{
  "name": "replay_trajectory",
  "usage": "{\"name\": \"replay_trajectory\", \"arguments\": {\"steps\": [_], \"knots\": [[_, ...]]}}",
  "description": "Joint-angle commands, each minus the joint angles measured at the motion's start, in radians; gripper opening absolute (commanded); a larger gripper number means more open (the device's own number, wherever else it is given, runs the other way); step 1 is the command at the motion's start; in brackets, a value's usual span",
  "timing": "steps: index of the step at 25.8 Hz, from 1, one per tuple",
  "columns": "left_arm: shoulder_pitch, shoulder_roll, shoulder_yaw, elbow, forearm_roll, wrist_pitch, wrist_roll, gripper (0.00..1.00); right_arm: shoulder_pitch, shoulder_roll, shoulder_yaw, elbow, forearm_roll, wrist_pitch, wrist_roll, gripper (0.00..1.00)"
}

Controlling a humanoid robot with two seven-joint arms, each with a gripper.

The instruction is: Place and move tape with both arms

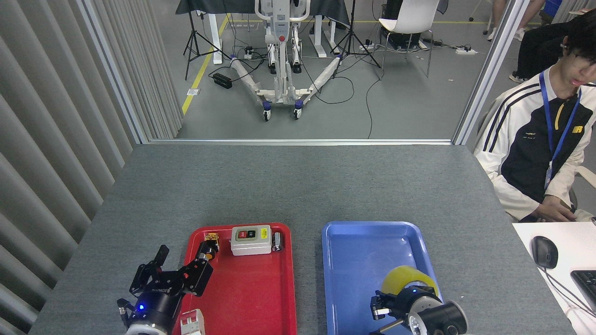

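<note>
Head view: right gripper clamps tape; left gripper spread, empty.

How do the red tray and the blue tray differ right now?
The red tray is red and lies to the left; the blue tray is blue and lies to the right. The red tray carries a white switch box and small parts along its far edge; the blue tray holds only the tape, with the right gripper at it. The left gripper hangs open at the red tray's left rim. Both are rimmed rectangles, side by side on the grey table.
</note>
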Motion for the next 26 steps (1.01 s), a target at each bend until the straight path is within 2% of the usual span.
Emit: {"name": "replay_trajectory", "arguments": {"steps": [1,5,8,12,16,18,26], "knots": [[0.0,0.003,-0.016,0.002,-0.007,-0.028,0.01,1.0,-0.002,-0.002,0.002,0.005,-0.001,0.015,-0.045,1.0],[0.0,-0.005,-0.016,-0.001,-0.033,-0.03,0.013,1.0,0.007,-0.001,0.0,-0.012,-0.002,0.012,-0.105,1.0],[0.003,-0.009,-0.016,0.002,-0.051,-0.03,0.015,1.0,0.035,-0.004,-0.003,-0.033,-0.001,0.013,-0.215,1.0],[0.002,-0.008,-0.016,0.002,-0.053,-0.028,0.012,1.0,0.108,-0.005,-0.032,-0.064,0.006,0.021,-0.527,1.0],[0.0,0.001,-0.016,-0.007,-0.051,-0.028,0.01,1.0,0.173,-0.007,-0.084,-0.064,0.012,0.067,-0.938,1.0],[0.0,-0.006,-0.015,-0.015,-0.05,-0.028,0.015,1.0,0.2,-0.002,-0.11,-0.062,0.018,0.105,-1.068,1.0],[0.002,-0.006,-0.015,-0.02,-0.071,-0.03,0.02,1.0,0.219,0.007,-0.13,-0.053,0.013,0.124,-1.082,1.0]]}}
